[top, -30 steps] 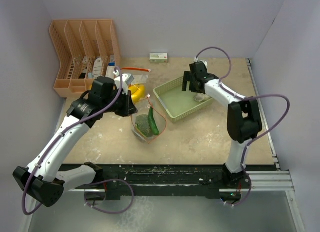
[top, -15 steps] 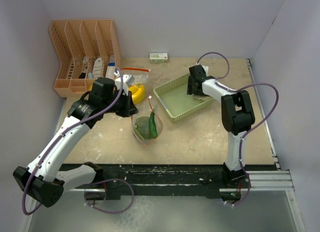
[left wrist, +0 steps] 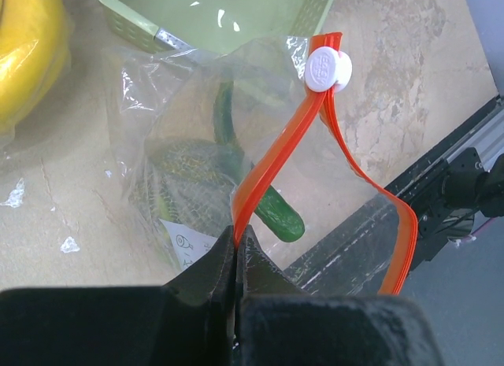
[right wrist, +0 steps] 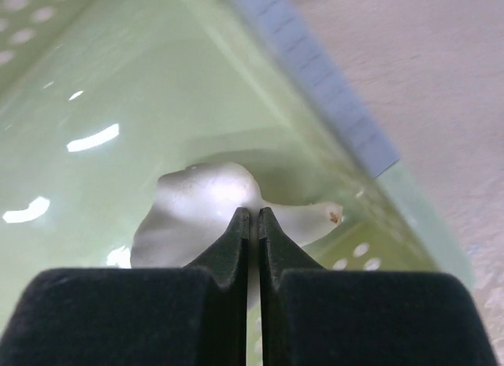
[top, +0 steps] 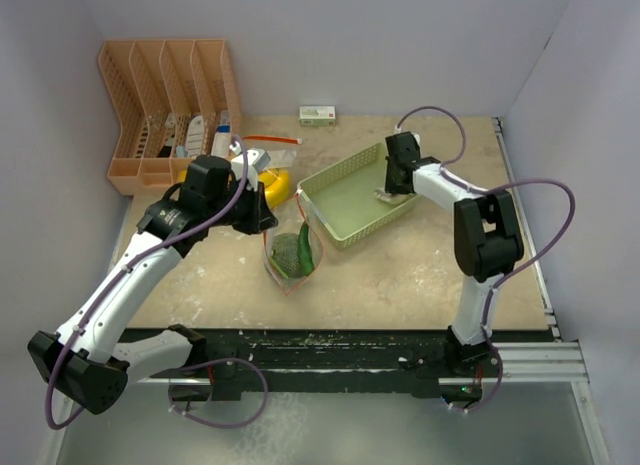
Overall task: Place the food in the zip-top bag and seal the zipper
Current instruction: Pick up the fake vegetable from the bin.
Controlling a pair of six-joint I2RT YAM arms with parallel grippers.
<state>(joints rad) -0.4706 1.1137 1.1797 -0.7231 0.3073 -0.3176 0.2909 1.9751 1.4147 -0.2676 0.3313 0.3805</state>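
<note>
Loading is under way and sealing is not yet begun. On the table [top: 420, 275] the pale green basket [top: 325, 213] is sitting toward the right arm's side. Just beside its near-left corner the clear zip-top bag [top: 290, 275] is standing with its mouth gaping. The banana bunch [top: 277, 185] is lying outside the bag, just behind the left arm's wrist, already packed in another clear zip-top bag. The netted melon [left wrist: 189, 173] and the dark cucumber [left wrist: 276, 212] are already resting inside the bag. The left gripper [left wrist: 237, 238] is pinching the orange zipper strip [left wrist: 276, 157] with its jaws fully together on it, holding one lip up and keeping the mouth open. The white slider [left wrist: 327, 69] is sitting where the two orange lips meet. The right gripper [right wrist: 253, 216] is reaching down into the basket's near-right corner, its jaws drawn almost together with the tips against the small white piece [right wrist: 201, 205]. Whether they are nipping a thin edge of it or closing just short is not showing clearly. By my reading, the next move is calling for a gentle lift to test that hold, then a carry over the basket rim to the bag mouth, or a fresh grasp if the piece is not coming up.
</note>
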